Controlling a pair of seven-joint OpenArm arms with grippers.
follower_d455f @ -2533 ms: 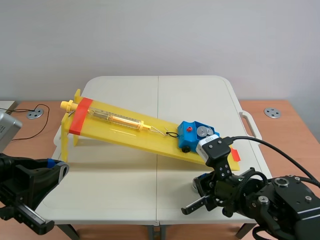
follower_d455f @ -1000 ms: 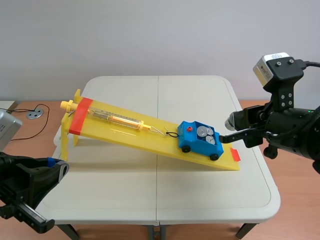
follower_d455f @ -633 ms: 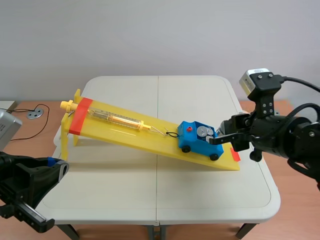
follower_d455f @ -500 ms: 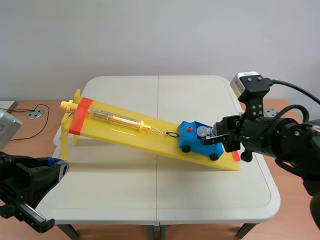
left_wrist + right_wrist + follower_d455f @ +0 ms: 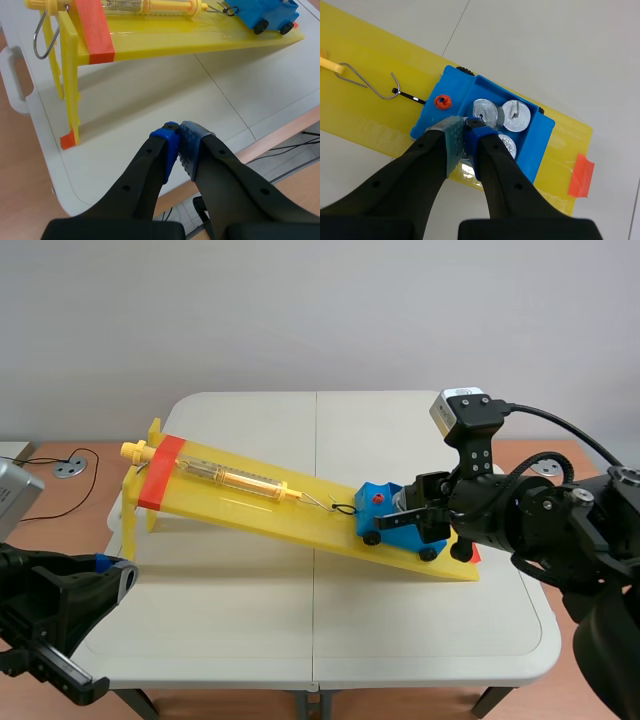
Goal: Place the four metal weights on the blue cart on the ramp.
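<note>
Over the blue cart [image 5: 385, 510] at the low end of the yellow ramp [image 5: 250, 502]: right end effector [image 5: 425, 515], come in from the right side of the worktop [image 5: 250, 630], and before that low at the near edge (likely fetching the last piece). Tilted in since, tips now inside the cart tray.

From the right wrist camera: fingers nearly together, clamped on what looks like the top of the fourth weight [image 5: 465, 161] (mostly hidden under the pads, with only a pale sliver on show). Beside it in the tray, three weights [image 5: 516, 111] already seated, close against one another. Not released yet.

Cart in the same place across the frames, hooked by wire to the spring scale [image 5: 235, 478] up the slope, wheels on the ramp near its orange-taped end.

Left end effector [image 5: 178, 145]: pads pressed together on nothing, parked low by the near-left corner, same spot throughout.

Meaning for the task: final placement under way, three of four done. Judged next: open the fingers, then lift straight up without snagging the neighbours or nudging the cart down the slope.
</note>
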